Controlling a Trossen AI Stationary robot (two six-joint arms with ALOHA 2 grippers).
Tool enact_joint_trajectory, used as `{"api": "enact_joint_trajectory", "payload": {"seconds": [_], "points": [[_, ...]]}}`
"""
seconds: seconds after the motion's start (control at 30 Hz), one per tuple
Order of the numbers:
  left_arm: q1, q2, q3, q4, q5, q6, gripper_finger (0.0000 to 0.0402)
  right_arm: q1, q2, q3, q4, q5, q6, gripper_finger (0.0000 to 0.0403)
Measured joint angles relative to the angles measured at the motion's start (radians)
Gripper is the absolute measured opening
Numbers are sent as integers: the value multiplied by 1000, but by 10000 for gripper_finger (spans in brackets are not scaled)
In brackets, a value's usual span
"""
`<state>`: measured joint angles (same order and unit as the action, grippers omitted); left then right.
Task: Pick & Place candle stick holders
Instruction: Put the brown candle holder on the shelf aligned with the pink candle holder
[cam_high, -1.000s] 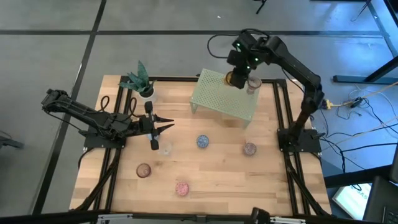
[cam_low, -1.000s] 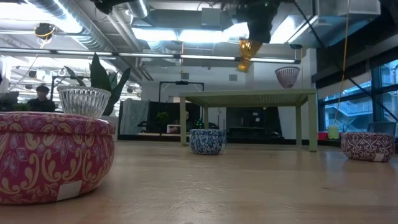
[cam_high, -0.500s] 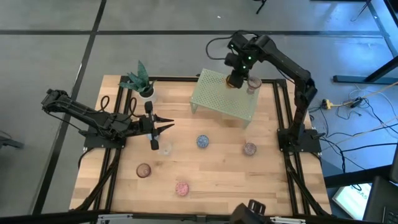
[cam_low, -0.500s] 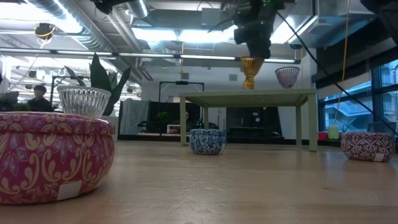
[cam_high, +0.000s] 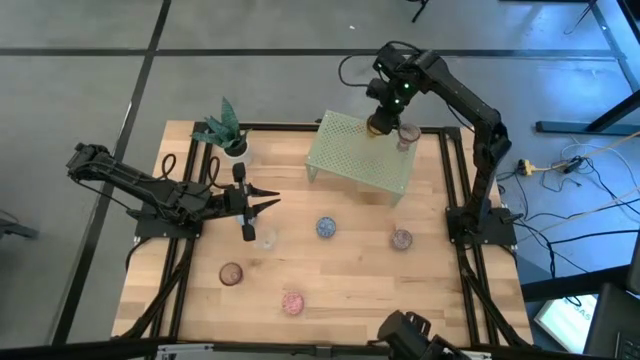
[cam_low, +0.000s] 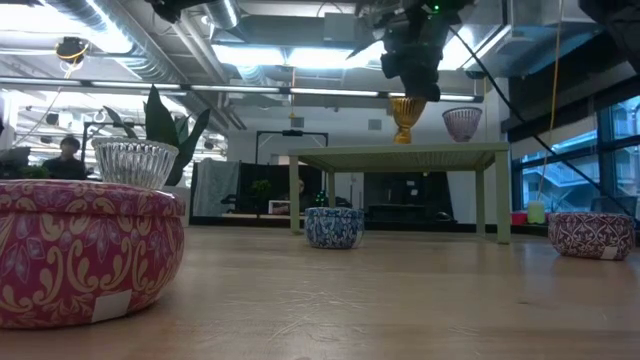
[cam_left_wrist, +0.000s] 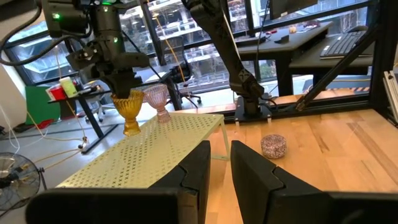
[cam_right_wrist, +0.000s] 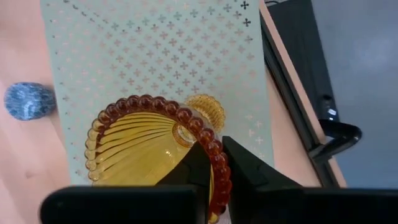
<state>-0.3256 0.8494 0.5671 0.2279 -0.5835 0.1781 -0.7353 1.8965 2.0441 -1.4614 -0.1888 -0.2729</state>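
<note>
My right gripper (cam_high: 381, 118) is over the far side of the green rack (cam_high: 345, 160), shut on an amber stemmed candle stick holder (cam_low: 405, 118) that stands upright on the rack top. A pinkish stemmed holder (cam_low: 462, 123) stands on its foot beside it. My left gripper (cam_high: 272, 203) waits at the table's left, slightly open and empty, near a clear glass cup (cam_high: 265, 238). Blue (cam_high: 326, 228), purple (cam_high: 401, 239), brownish (cam_high: 231, 273) and pink (cam_high: 292, 302) holders sit on the table. My right gripper pinches the amber holder's beaded rim (cam_right_wrist: 214, 155), one finger inside the bowl and one outside. The fingers come from above, pointing down. The holder is upright, and its foot (cam_left_wrist: 131, 130) rests on the rack top.
A small potted green plant (cam_high: 222, 130) stands at the far left of the table. The rack stands on thin legs (cam_low: 497, 200) with open room beneath. The black frame rails (cam_high: 455, 170) run along the table's sides. A person (cam_low: 66, 158) sits far behind the table.
My right gripper has come down toward the rack with the amber holder. The holder hung tilted well above the rack a second ago; now it is upright with its foot on the rack top, still held.
</note>
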Motion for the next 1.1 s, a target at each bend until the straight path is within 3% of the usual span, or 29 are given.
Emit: {"api": "enact_joint_trajectory", "payload": {"seconds": [0.33,1.1], "points": [[0,0,0,0,0,0,58,-35,60,-1,8,-13,-7,25],[0,0,0,0,0,0,58,-44,61,-1,-3,-40,-22,28]]}}
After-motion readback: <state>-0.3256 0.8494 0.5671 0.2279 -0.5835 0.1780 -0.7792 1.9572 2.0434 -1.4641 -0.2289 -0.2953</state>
